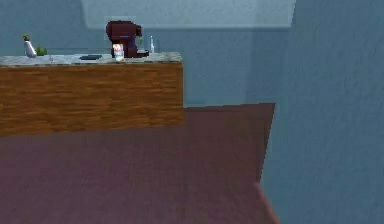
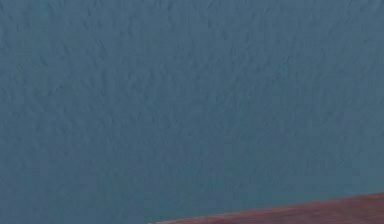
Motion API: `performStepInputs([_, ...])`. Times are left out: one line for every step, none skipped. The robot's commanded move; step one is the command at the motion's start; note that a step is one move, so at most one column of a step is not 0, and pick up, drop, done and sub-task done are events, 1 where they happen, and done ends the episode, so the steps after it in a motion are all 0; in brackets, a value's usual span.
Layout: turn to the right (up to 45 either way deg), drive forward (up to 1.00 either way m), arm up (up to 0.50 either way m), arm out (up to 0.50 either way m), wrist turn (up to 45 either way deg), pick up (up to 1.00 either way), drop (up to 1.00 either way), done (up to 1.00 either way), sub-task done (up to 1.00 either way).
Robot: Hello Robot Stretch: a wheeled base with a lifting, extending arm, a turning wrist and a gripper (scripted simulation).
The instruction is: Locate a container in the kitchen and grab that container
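A wooden counter (image 1: 90, 95) with a pale speckled top stands at the forward view's upper left. On its top sit a dark coffee machine (image 1: 124, 40) with a small light cup at its base, a thin pale bottle (image 1: 153, 45) beside it, a dark flat dish (image 1: 90, 57) and a small greenish item (image 1: 30, 47) at the far left. None of these blobs reads clearly as a container.
Dark reddish floor (image 1: 150, 170) stretches from me to the counter. A blue-grey wall (image 1: 330, 110) runs close along the forward view's right side, with another behind the counter. The arm side view faces that same blue-grey wall (image 2: 190, 100), with a strip of floor (image 2: 320, 212) at its bottom right.
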Motion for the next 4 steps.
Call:
performStepInputs([-3.0,0.00,0.00,0.00,0.0,0.00,0.00,0.00,0.00])
performStepInputs([0.0,1.00,0.00,0.00,0.0,0.00,0.00,0.00,0.00])
performStepInputs([0.0,1.00,0.00,0.00,0.0,0.00,0.00,0.00,0.00])
performStepInputs([-45.0,0.00,0.00,0.00,0.0,0.00,0.00,0.00,0.00])
